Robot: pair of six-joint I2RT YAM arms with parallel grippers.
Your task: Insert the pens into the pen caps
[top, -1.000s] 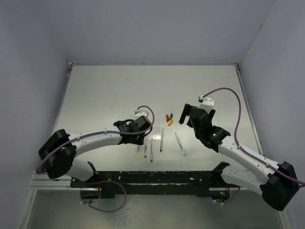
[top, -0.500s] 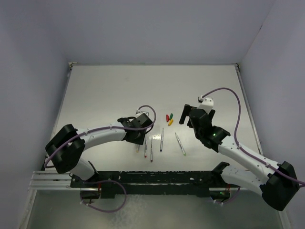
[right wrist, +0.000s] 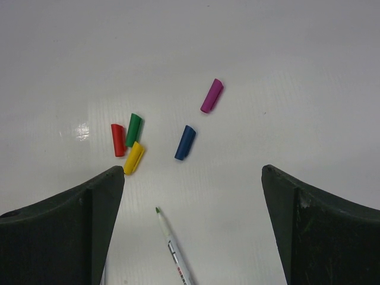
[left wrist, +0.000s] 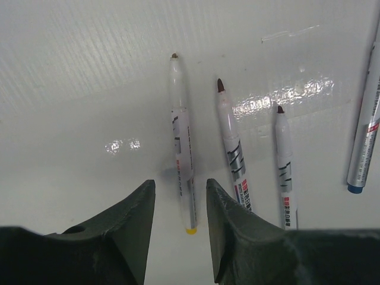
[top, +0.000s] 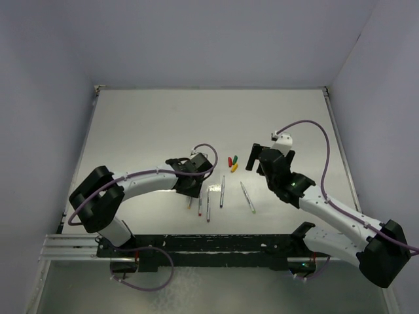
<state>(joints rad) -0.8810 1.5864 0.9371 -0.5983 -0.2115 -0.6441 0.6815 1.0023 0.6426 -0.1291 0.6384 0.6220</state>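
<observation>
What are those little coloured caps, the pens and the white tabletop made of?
Caps: probably moulded plastic, solid colours with a soft sheen. Pens: likely plastic too, smooth pale barrels with printed markings and a faint gloss. Tabletop: glossy white sheet with fine parallel ribs and bright reflections, perhaps corrugated plastic; hard to be sure.

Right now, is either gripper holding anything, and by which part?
Nothing is held. The left gripper straddles a pen near its yellow end, untouched; the right gripper is open.

Pens: five, all uncapped. Pen caps: five. One each is red, green, yellow, blue and purple.
</observation>
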